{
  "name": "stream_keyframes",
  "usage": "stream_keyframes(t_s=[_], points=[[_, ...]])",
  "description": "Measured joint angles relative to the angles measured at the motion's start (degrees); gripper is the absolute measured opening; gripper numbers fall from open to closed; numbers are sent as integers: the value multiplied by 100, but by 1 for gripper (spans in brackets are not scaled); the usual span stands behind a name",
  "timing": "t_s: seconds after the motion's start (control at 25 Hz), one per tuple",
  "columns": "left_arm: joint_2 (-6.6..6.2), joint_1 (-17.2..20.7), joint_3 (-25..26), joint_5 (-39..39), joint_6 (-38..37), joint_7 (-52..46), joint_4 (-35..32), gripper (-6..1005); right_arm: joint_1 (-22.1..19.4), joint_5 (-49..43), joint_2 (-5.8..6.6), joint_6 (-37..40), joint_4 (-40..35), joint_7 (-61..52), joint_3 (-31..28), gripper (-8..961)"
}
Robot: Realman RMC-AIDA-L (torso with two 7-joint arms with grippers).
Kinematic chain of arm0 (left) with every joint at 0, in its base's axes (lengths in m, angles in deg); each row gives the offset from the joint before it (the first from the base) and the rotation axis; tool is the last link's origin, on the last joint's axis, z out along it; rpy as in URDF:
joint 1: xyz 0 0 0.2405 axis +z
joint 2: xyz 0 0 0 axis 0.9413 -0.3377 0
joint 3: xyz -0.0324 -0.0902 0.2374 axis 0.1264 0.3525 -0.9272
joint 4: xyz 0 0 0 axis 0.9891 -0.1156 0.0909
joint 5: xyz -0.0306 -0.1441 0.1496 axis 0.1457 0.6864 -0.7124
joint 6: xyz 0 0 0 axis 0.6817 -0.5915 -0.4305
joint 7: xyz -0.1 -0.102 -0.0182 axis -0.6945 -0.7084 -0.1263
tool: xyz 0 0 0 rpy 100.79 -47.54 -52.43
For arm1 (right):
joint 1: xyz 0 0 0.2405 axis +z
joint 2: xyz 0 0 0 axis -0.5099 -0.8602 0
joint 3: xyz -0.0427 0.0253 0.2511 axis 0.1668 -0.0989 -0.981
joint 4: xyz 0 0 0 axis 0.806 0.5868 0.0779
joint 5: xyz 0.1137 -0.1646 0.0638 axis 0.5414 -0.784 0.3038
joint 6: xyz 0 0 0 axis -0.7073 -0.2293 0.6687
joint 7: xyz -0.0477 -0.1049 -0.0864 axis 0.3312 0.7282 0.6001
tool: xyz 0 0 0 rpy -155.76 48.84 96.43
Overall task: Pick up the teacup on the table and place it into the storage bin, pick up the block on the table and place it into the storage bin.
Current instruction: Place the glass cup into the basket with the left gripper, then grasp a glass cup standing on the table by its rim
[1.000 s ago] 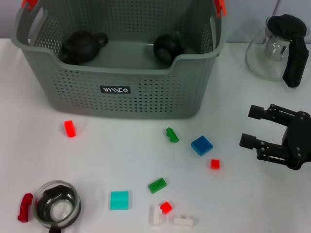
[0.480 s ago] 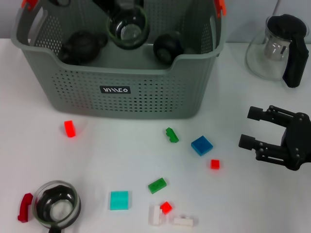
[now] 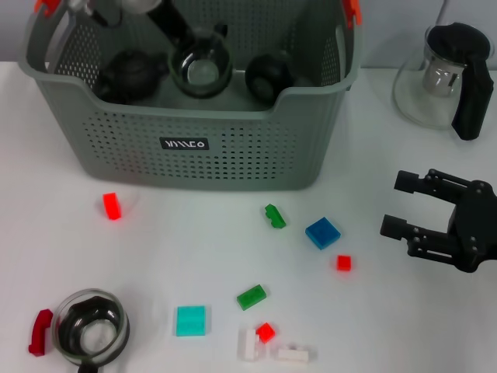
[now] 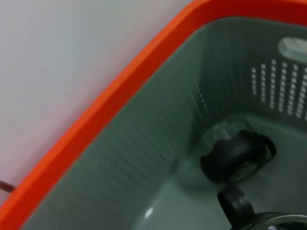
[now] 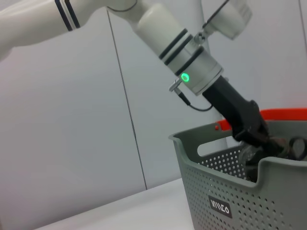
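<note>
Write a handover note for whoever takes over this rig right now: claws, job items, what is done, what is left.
Left claw: inside the storage bin, lowering a glass teacup; grip state unclear from these views.
Right claw: open, empty, hovering over the table's right side.
In the bin: two black teapots.
Left: release the teacup; another glass cup sits near the table's front left; blocks lie loose, such as the blue block and red block.
</note>
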Motion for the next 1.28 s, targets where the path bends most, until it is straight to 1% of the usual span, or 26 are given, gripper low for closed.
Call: stream_keyframes(t_s=[0.16,0.24,0.36,0.56,0.68,0.84,0.92,1.0,1.08,1.16,1.2,1.24,1.28], points=[[-64,-94,-332,-4,193,-17,506,87,5,0,4,-13,11,2,-1,806],[-85,-148,-393,-5,243,-60,650,90,7,0,13,-15,11,-13,-1,806],[-91,-166,-395,-7,224,-78,680,95,7,0,18,-15,13,-26,-1,807],[-29,-171,-414,-10,215,-34,680,102,-2,1,18,-16,18,-29,-1,807],[30,-169,-435,-13,256,-5,683,107,-17,1,18,-16,18,-31,-1,806],[61,-144,-489,-14,289,6,679,246,-27,1,23,-21,23,-31,-1,806],[64,-113,-436,-14,291,-14,600,318,-35,1,24,-24,26,-30,-1,806],[93,-41,-280,-12,259,-26,395,393,-42,1,25,-29,31,-28,-1,806],[179,86,50,4,151,37,-4,467,-39,1,28,-32,50,-24,-2,806],[344,308,690,229,-149,324,-719,479,-31,2,35,-38,77,-20,-1,806],[389,372,913,376,-292,449,-935,484,-26,1,39,-38,89,-21,-1,806],[435,453,1275,676,-549,638,-1215,490,-22,2,41,-38,95,-21,-1,806],[447,510,1576,986,-788,778,-1408,496,-19,1,41,-38,98,-23,-1,806]])
